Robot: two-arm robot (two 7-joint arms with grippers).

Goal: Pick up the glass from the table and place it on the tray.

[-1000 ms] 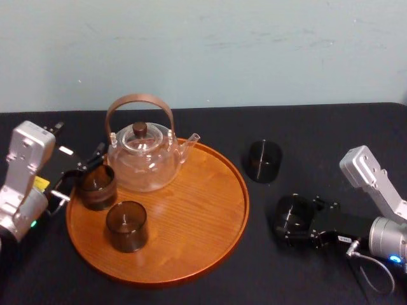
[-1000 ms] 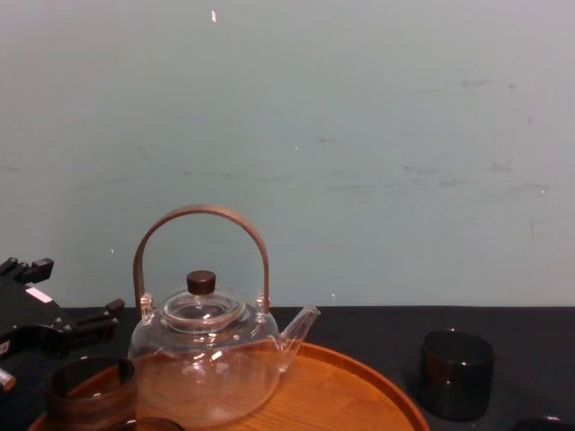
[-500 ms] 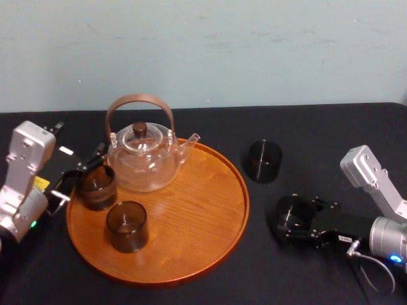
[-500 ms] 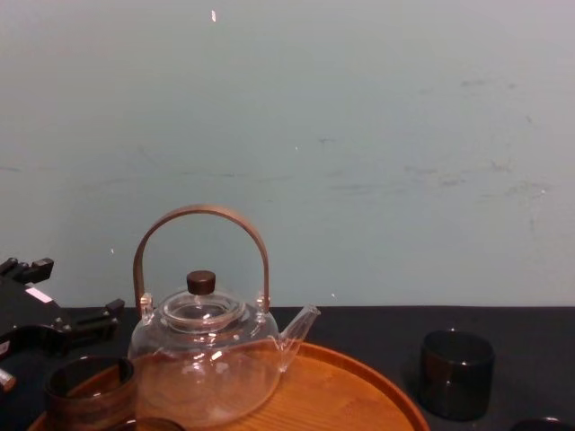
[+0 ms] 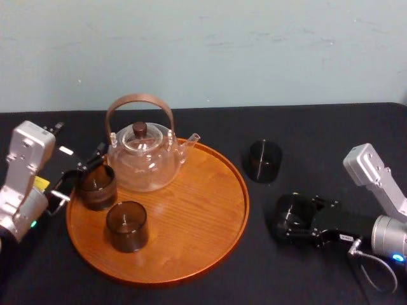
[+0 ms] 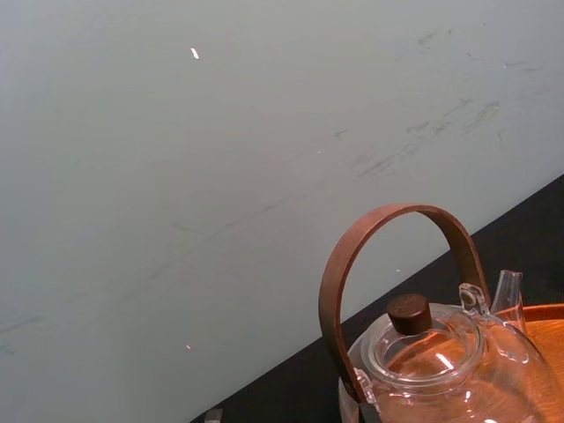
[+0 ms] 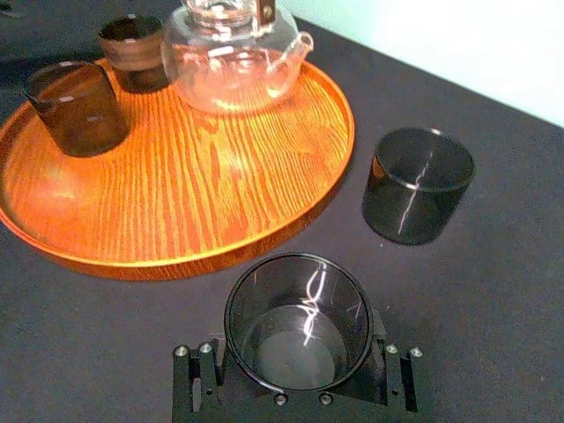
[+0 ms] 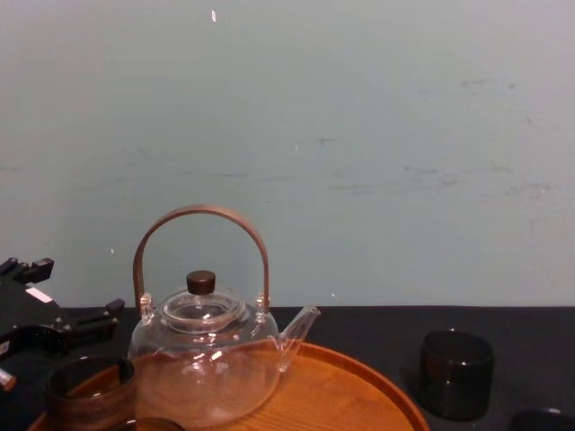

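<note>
Lift onset, right arm

Jaws of the right gripper pinch the dark glass, just right of the tray, at or barely off the table. In the chest view its rim sits slightly higher than a second ago, so the lift is likely starting. The left gripper is parked at the tray's left rim.

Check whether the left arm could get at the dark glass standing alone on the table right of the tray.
Probably not: the left gripper sits at the tray's left edge, and the teapot and whole tray lie between it and that glass. The right gripper, around a second glass, is nearer.
</note>
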